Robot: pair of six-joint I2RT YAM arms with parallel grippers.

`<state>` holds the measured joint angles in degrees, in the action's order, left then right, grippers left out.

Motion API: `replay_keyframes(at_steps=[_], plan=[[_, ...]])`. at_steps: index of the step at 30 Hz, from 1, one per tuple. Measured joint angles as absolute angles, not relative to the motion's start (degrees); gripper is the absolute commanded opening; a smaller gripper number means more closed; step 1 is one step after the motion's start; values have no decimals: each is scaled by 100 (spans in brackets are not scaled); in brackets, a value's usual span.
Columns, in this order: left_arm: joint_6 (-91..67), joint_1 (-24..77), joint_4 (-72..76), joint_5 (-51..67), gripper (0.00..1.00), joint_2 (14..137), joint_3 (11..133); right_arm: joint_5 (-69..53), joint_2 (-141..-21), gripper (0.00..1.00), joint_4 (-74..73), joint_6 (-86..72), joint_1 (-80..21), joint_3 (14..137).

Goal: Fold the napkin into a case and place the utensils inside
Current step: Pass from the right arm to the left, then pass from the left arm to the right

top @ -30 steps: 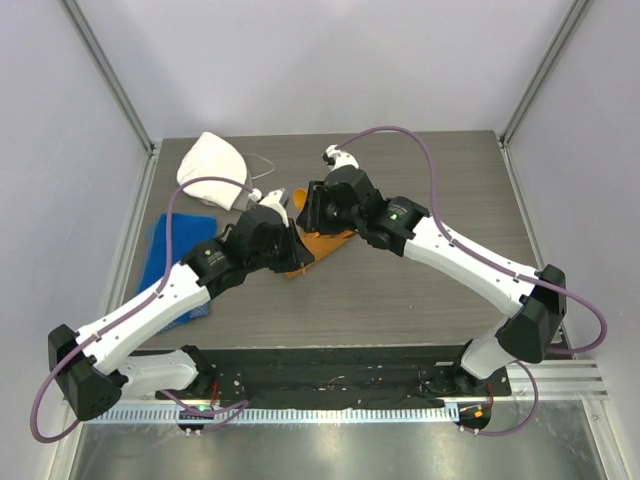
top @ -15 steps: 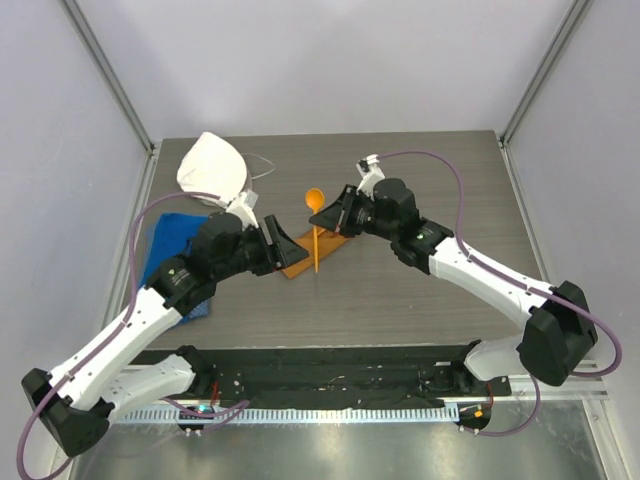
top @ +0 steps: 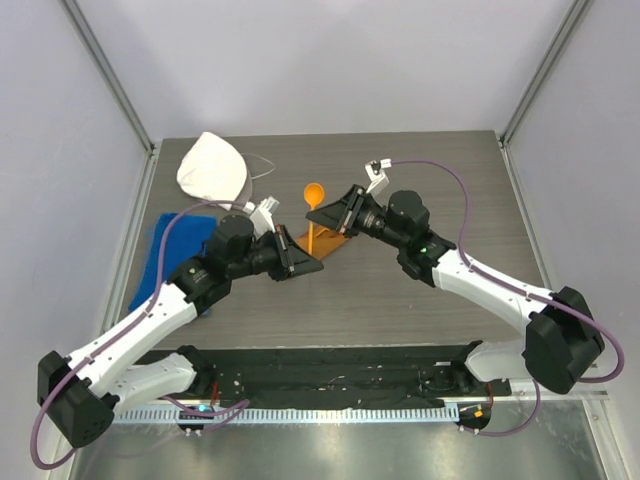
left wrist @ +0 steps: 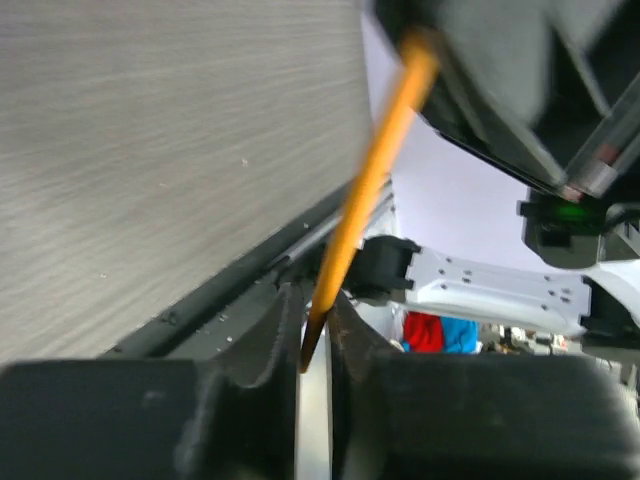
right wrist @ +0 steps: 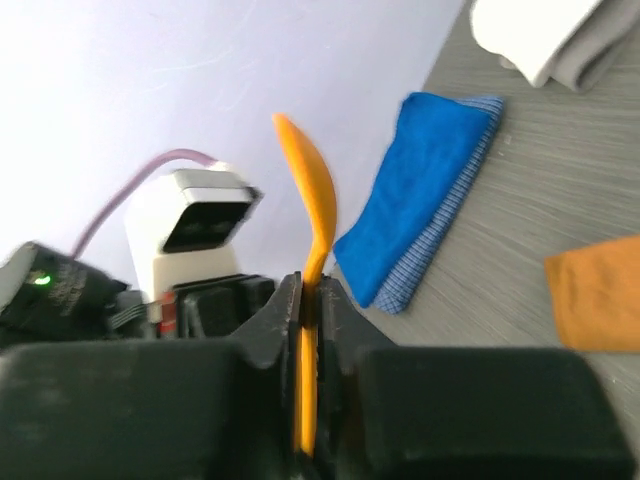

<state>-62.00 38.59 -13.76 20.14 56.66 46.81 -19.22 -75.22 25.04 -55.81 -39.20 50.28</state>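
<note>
Overhead, both arms meet over the middle of the grey table (top: 430, 170). The spoon (top: 314, 194) is held just above centre frame, with its round bowl uppermost and its handle running down the picture. The right gripper (top: 325, 212) reaches in from the right and is clamped on the spoon near the neck below the bowl. The left gripper (top: 308, 262) reaches in from the lower left and meets the handle's lower end. The napkin (top: 328, 241) lies on the table beneath them, mostly hidden, with orange patches showing on either side of the handle. A white cloth cap (top: 212, 168) sits at the table's upper left, and a blue towel (top: 160, 260) lies along its left edge.

From the left wrist, the spoon's (left wrist: 375, 170) thin handle slants from top centre down to bottom centre. Its tip sits in the narrow gap between the fingers (left wrist: 268, 335), and the jaws are closing on it from both sides. The right gripper's dark body fills the upper right corner. Bare table (left wrist: 150, 150) fills the upper left.

From the right wrist, the jaws of the right gripper (right wrist: 310, 300) pinch the spoon (right wrist: 312, 195) at bottom centre, and its bowl rises edge-on above them. The blue towel (right wrist: 425, 190) lies right of the bowl. The white cloth cap (right wrist: 545, 35) is in the upper right corner. A corner of the napkin (right wrist: 595, 290) lies flat at the right edge.
</note>
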Motion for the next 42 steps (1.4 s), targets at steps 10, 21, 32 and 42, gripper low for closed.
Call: replay_keyframes(at_steps=[10, 21, 32, 42], plan=[[-5186, 3839, -2587, 897, 0, 5961, 5461, -812, -7522, 54, -266, -4543, -4335, 6482], [-4694, 3839, -3037, 622, 0, 6252, 5468, -272, -8838, 47, -1778, -3806, -4624, 8374], [-4466, 3839, -3081, 604, 0, 6335, 5496, -152, -9537, 41, -2467, -3658, -4831, 8718], [-4303, 3839, -3179, 600, 0, 6477, 5531, 73, -9730, 36, -2589, -3579, -4842, 9133]])
